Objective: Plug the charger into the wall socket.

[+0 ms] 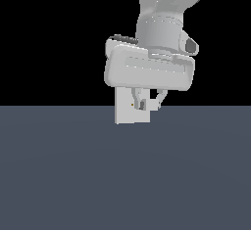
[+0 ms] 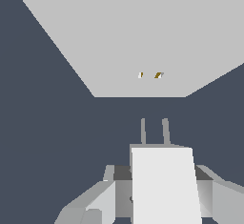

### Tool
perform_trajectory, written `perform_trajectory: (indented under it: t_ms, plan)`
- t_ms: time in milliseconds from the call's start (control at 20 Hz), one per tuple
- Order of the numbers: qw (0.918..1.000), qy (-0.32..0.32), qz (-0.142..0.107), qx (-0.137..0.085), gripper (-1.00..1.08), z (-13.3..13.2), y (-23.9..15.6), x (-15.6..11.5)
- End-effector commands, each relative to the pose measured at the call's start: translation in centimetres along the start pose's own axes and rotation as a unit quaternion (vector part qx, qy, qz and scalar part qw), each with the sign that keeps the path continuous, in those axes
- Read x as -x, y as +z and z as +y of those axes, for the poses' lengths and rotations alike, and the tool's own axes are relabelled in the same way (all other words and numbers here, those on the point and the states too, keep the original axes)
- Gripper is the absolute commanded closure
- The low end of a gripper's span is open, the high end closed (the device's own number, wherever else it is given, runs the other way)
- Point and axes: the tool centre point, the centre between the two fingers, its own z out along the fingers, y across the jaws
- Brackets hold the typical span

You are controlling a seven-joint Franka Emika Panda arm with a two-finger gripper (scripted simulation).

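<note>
The charger (image 2: pixel 164 185) is clamped between the gripper (image 2: pixel 162 194) fingers, sitting in the air just short of the wall socket (image 2: pixel 143 42), with its two thin prongs (image 2: pixel 154 131) pointing at the plate and not touching it yet. In the wrist view the prongs look roughly in line with the two little orange holes (image 2: pixel 150 75), maybe a hair off sideways (hard to call from this angle), so I'd say the step in hand is the final approach and push-in. To do it well I'd keep the block square to the plate, nudge until each prong is dead on its hole, then go straight in slowly with no twisting, since thin pins like that will probably catch on the plate face if they come in tilted. Room-wise it's easy: the dark grey floor (image 1: pixel 59 175) around the socket (image 1: pixel 126 112) is bare in both views, and nothing crowds the gripper (image 1: pixel 148 102) from either side. The only edges that matter are the plate's own borders, and the holes sit well inside them, so there's slack for small corrections before committing.
</note>
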Motion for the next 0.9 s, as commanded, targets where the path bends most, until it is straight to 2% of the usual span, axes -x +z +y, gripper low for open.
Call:
perform_trajectory:
  t_ms: [0,500,850]
  plan:
    - [1.0000,0.000,0.000,0.000,1.08,0.0,0.1,-0.5]
    - [1.0000,0.000,0.000,0.000,1.08,-0.1,1.0,-3.9]
    - [1.0000,0.000,0.000,0.000,1.08,0.0,1.2,-4.5]
